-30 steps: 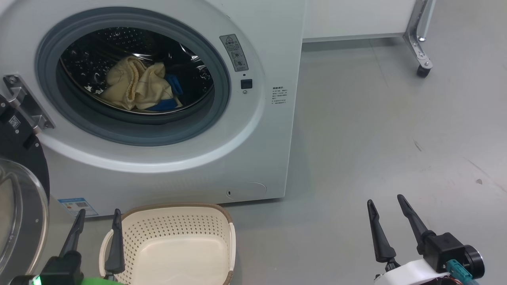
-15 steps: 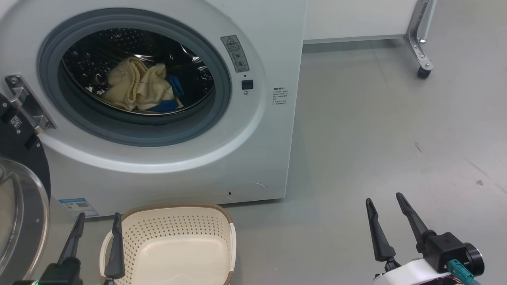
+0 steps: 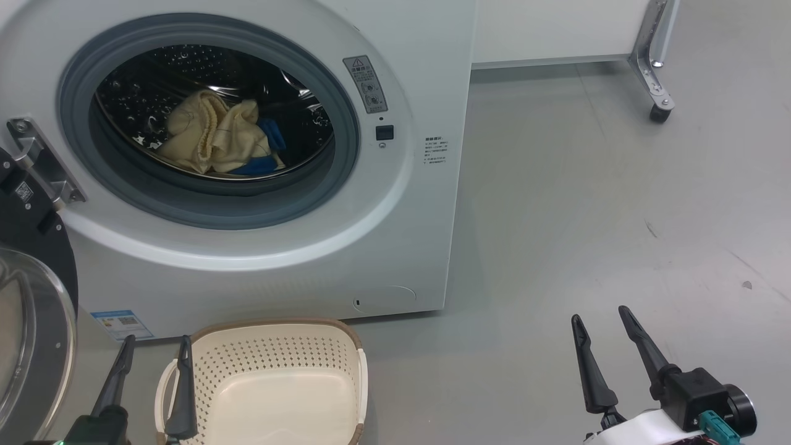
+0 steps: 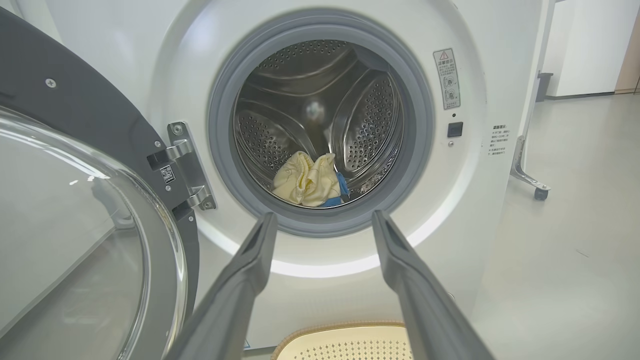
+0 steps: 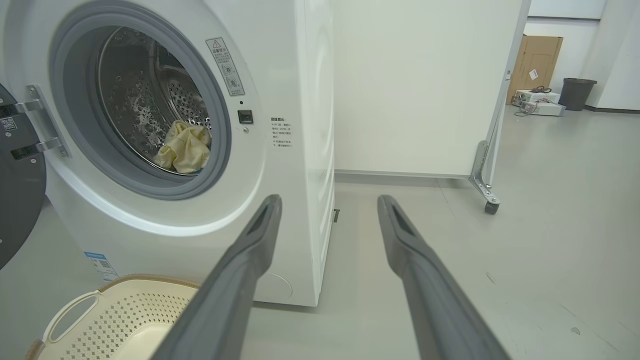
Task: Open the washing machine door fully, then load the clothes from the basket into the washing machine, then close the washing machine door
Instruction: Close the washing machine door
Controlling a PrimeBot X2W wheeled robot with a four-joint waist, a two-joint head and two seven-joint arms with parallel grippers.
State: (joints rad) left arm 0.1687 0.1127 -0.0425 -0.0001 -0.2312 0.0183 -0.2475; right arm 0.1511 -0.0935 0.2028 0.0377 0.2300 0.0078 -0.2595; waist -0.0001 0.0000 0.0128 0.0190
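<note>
A: Entry one, washing machine (image 3: 395,259)?
B: White front-loader, standing on the grey floor (image 3: 587,185). Door (image 3: 31,321) swung wide on its metal hinge (image 3: 43,161), at the robot's left, glass bulge facing outward.
A: Clothes (image 3: 216,139)?
B: One pale yellow bundle with blue cuffs, lying low in the steel drum (image 3: 154,80), behind the grey gasket (image 3: 204,210).
A: Basket (image 3: 272,377)?
B: Cream, perforated, brown rim. On the floor just before the machine's base, below the opening.
A: Left end effector (image 3: 157,339)?
B: Fingers apart, holding nothing. One finger crosses the basket's left handle in the head view, the other is near the door.
A: Right end effector (image 3: 599,314)?
B: Fingers apart, holding nothing, over the floor, well right of the basket.
</note>
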